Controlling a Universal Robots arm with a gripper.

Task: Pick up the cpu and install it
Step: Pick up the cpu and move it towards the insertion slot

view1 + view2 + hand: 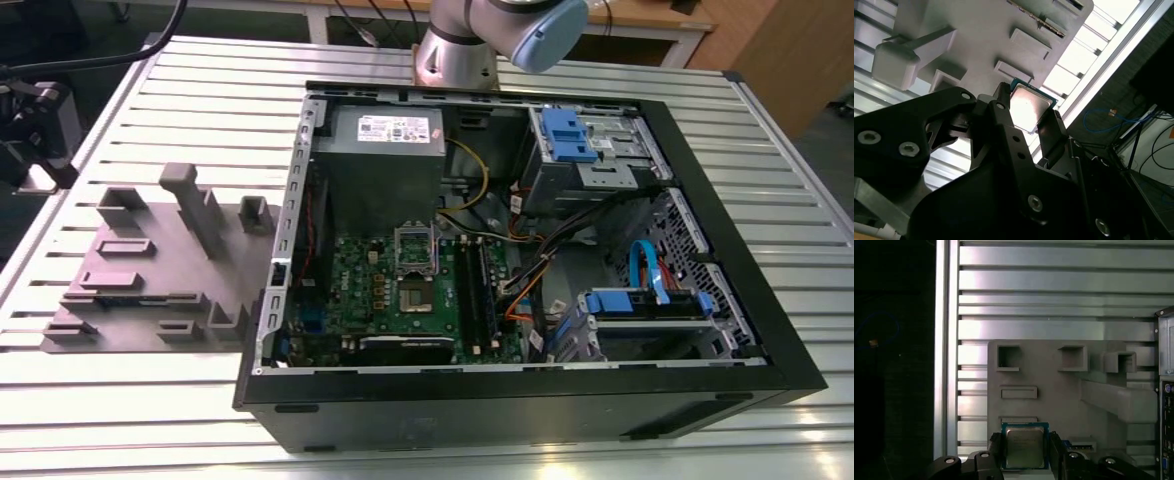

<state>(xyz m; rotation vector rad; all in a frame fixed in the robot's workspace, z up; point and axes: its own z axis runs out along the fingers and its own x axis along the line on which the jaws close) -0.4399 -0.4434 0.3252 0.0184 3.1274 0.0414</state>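
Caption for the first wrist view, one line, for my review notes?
The hand grips the cpu by two opposite edges, grey fixture block and slatted table behind.

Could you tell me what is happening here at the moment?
A robot arm is handling the cpu. In both wrist views the gripper has the chip clamped between its fingers, raised clear of the grey fixture tray. The open computer case sits beside that tray on the slatted table, and the chip is not yet in the motherboard.

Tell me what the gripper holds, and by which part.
The gripper holds the cpu, clamped by two opposite side edges, in both wrist views.
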